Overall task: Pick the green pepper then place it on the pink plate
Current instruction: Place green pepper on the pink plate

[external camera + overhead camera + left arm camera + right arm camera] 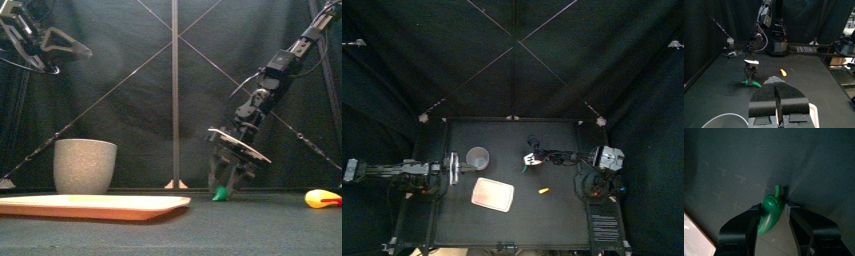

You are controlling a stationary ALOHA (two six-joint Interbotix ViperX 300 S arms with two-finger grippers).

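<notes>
The green pepper point(221, 193) lies on the black table right of centre. My right gripper point(229, 176) has come down over it and stands open, one jaw on each side of the pepper point(770, 215), with narrow gaps showing in the right wrist view. The flat pink plate point(494, 195) lies nearer the table's front, left of the pepper, low in the front view point(94, 207). My left gripper point(450, 168) rests shut at the table's left side, holding nothing.
A tall grey speckled cup point(84, 165) stands behind the plate, close to the left gripper. A small orange-yellow toy point(544, 189) lies to the right of the plate, also at the far right of the front view point(321, 198).
</notes>
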